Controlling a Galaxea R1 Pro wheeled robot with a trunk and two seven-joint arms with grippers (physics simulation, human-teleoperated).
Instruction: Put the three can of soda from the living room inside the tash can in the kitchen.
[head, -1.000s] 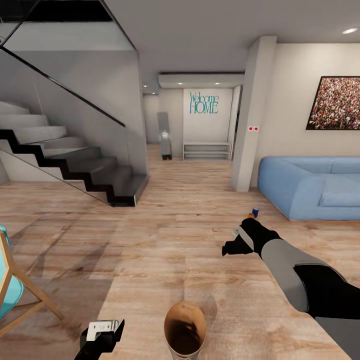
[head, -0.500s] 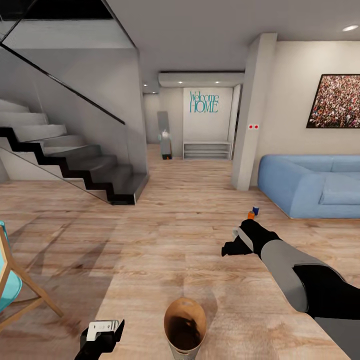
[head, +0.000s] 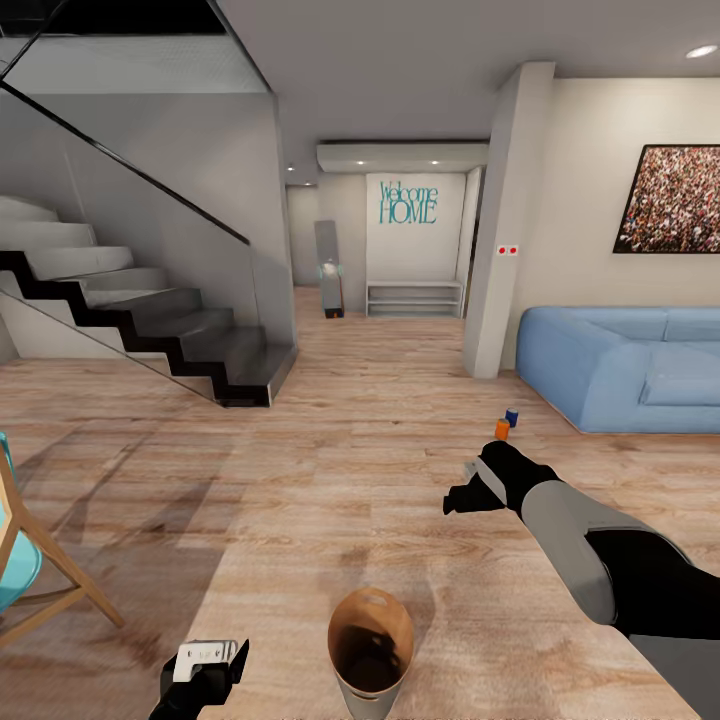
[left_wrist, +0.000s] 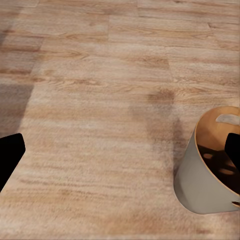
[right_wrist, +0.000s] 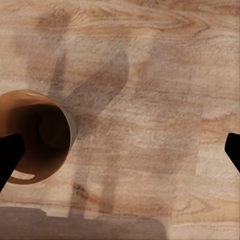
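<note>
The right claw (head: 468, 496) hangs empty over bare floor (head: 300, 480), jaws spread; so does the left claw (head: 205, 668). Two cans, orange (head: 502, 429) and blue (head: 511, 417), stand near the sofa (head: 620, 365). Likely light, rigid, slick (grip mid-body). The bin (head: 370, 653) stands just ahead.

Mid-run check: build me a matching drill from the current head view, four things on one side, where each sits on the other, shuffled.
Things:
1. orange can
2. trash can
3. sofa
4. staircase

Places:
A. at the view's left, rising along the wall
B. on the floor, just beyond the right end effector
C. against the right wall, under the crowd photo
D. on the floor nearest the robot, bottom centre

Pairs: 1-B, 2-D, 3-C, 4-A
</note>
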